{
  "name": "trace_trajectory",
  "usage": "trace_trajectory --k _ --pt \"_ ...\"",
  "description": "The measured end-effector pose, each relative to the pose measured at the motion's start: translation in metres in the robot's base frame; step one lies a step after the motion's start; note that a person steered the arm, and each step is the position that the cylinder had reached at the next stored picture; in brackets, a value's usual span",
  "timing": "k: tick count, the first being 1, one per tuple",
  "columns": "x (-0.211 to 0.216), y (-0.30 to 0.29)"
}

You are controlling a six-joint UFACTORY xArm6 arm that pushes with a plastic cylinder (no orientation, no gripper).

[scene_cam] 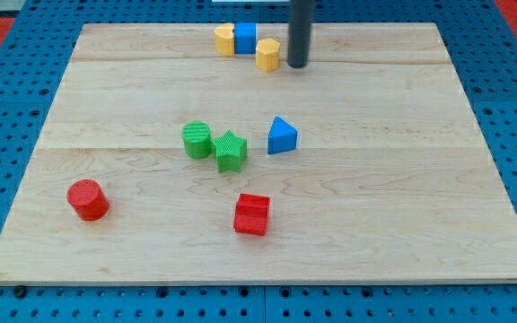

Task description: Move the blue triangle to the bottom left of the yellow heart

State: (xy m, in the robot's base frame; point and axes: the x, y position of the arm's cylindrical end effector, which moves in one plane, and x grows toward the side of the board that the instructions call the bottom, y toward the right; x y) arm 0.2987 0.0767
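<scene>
The blue triangle (282,136) lies near the middle of the wooden board (402,179). Two yellow blocks lie near the view's top: one (224,39) touches the left side of a blue cube (245,38), and the other (268,54) sits just below and right of the cube. I can tell from their shapes that the first one is the heart. My tip (297,65) stands just right of the second yellow block, well above the blue triangle.
A green cylinder (197,140) and a green star (231,151) sit side by side left of the triangle. A red cylinder (87,199) is at the lower left. A red cube (251,214) is below the star.
</scene>
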Motion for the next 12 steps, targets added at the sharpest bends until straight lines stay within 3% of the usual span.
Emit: trace_trajectory --k 1,2,3,4,7,10,12 --pt "0.040 0.057" --pt "0.110 0.063" --pt "0.171 0.043" --pt "0.178 -0.001" --pt "0.115 -0.082" --pt "0.009 -0.137" --pt "0.002 -0.139"
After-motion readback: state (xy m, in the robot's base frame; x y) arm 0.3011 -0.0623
